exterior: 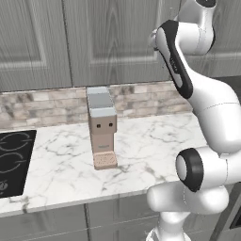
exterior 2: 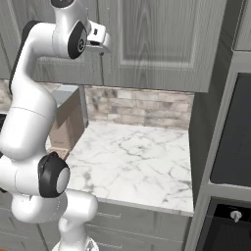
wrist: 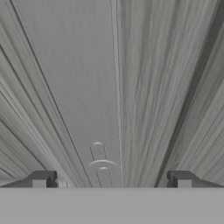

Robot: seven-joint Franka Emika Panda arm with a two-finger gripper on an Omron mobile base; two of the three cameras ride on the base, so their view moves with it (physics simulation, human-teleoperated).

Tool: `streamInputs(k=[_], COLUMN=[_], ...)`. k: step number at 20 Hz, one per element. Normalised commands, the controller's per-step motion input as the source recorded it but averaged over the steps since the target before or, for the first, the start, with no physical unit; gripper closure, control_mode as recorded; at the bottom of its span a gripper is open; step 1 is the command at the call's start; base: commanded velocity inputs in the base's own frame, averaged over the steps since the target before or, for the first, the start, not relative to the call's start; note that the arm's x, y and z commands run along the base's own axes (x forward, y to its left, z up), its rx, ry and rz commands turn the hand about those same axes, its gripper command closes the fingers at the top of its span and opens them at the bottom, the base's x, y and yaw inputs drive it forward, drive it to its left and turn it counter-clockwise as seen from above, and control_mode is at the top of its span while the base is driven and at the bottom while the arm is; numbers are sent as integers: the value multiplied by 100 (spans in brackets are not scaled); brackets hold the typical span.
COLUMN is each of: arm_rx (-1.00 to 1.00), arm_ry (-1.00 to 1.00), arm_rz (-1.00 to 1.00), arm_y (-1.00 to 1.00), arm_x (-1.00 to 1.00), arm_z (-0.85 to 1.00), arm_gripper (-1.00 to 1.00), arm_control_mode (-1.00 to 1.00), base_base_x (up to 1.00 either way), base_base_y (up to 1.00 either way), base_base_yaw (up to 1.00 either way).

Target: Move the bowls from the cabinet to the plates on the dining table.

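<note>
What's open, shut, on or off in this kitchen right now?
Grey wall cabinet with panelled doors: doors shut.
Robot's two-finger gripper: open, holding nothing, close up to a cabinet door.
Tan and grey coffee machine: upright on the marble counter, nothing under its spout.
Black hob: nothing on it.
Dark built-in oven: door shut.

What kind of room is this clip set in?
A rendered home kitchen, it seems: grey panelled wall cabinets over a marble counter, a black hob set into it, and a coffee machine by the stone backsplash.
</note>
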Motion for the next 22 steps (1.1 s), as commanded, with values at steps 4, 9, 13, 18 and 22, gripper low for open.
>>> streamInputs(k=[4,9,13,18,22], arm_rx=[0,0,0,0,0], arm_ry=[0,0,-1,-1,-2], arm_rz=[0,0,0,0,0], arm_y=[0,0,0,3,10], arm_x=[23,21,0,3,17], arm_z=[-10,-14,-1,-2,-7], arm_gripper=[-100,-100,-100,100,100], arm_control_mode=[-100,-100,-100,-100,-100], base_base_x=[0,0,0,0,0], base_base_y=[0,0,0,0,0], base_base_yaw=[0,0,0,0,0])
